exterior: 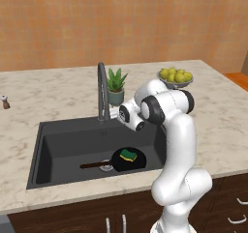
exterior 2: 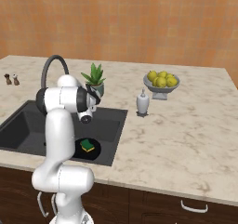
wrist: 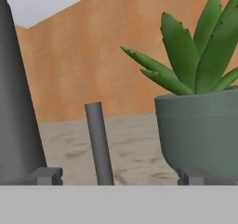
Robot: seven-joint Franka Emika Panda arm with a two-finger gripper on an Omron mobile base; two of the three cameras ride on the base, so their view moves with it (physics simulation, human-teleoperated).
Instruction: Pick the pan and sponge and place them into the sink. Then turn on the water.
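Facing the tap lever: an upright grey rod dead ahead of the gripper, standing between its spread, empty fingertips; tap column to one side.

Below, in the sink: one pan, one sponge resting on it. No water running.

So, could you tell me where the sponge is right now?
The sponge lies on the pan inside the sink, at the basin's front right in the left base view, beside the drain.
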